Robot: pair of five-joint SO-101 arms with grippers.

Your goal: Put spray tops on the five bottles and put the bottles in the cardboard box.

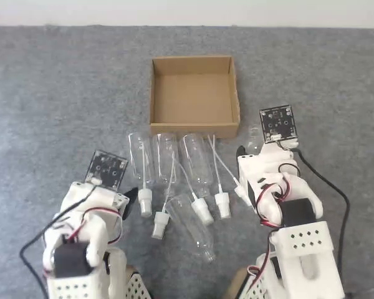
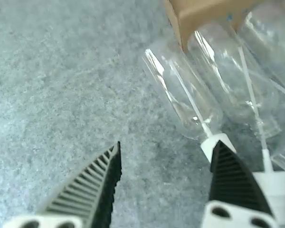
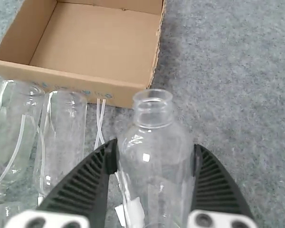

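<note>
Right gripper (image 3: 154,147): jaws closed against both flanks of a clear plastic bottle with a bare open neck (image 3: 153,156), gripped at mid-body. The bottle sits just short of the near right corner of the brown, open-topped cardboard box (image 3: 99,42), not touching it. Its long axis runs straight out from the gripper, neck pointing away from the arm toward the box wall.

Loose white spray tops with thin dip tubes (image 1: 222,204) lie on the grey carpeted table (image 1: 62,93) between the two arms, behind the held bottle's neck, tubes pointing boxward. We judge a top must come to that neck from the box side.

Left gripper (image 2: 167,147): jaws spread wide, holding nothing, just beside a loose white spray top at the end of a clear bottle lying on its side (image 2: 185,95), which is not capped yet, the top's tube lying over it
</note>
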